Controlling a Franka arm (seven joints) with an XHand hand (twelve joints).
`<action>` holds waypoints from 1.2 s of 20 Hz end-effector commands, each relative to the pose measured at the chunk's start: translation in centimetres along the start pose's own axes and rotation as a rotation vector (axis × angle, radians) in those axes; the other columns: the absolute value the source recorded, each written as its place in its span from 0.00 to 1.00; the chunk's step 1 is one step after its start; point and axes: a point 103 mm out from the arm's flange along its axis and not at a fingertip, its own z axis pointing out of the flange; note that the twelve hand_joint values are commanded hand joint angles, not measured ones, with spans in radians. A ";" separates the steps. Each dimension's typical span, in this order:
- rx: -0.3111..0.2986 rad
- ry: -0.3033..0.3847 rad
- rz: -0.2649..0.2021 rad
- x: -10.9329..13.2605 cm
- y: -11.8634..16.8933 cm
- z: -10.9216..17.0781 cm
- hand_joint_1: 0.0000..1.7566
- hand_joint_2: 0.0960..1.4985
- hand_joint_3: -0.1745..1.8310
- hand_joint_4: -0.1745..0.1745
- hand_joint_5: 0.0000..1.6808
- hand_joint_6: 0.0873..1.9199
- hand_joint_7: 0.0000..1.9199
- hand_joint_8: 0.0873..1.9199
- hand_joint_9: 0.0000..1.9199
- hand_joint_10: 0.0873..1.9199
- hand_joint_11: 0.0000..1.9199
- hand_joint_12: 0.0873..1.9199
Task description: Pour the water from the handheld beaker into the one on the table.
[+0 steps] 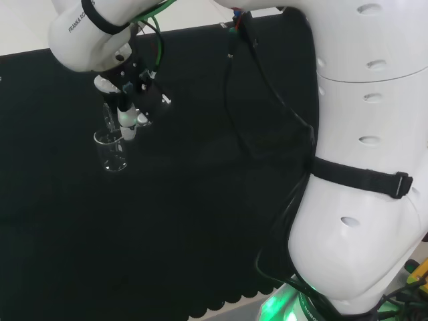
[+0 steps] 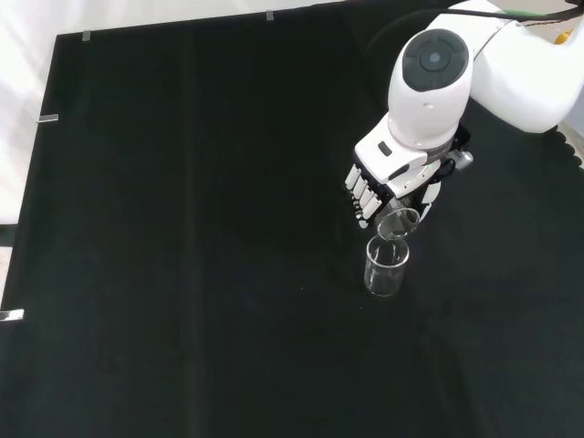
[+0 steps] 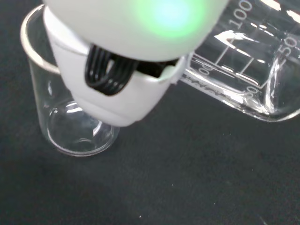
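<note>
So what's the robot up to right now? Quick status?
Hand shut on held beaker, tipped over the standing beaker. Standing beaker upright on the black cloth. Nothing in the way.

The flat black cloth (image 2: 182, 274) over the bench looked matt and finely woven, with a faint speckle of lint close up. On it, the upright clear glass beaker (image 2: 386, 266) was smooth and glossy, catching bright glints on its rim and base. Just above that beaker, the tilted clear glass beaker with white printed markings (image 3: 248, 75) shone the same way. The black and white hand (image 2: 392, 178) around the tilted one appeared to be smooth plastic, its white shells glossy. The arm's white link with a round grey cap (image 2: 433, 82) had a satin sheen.
</note>
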 end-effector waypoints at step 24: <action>0.011 -0.085 0.015 -0.4 0.1 -0.6 0.81 0.66 0.00 0.00 0.76 0.20 0.84 0.00 0.71 0.19 0.62 0.35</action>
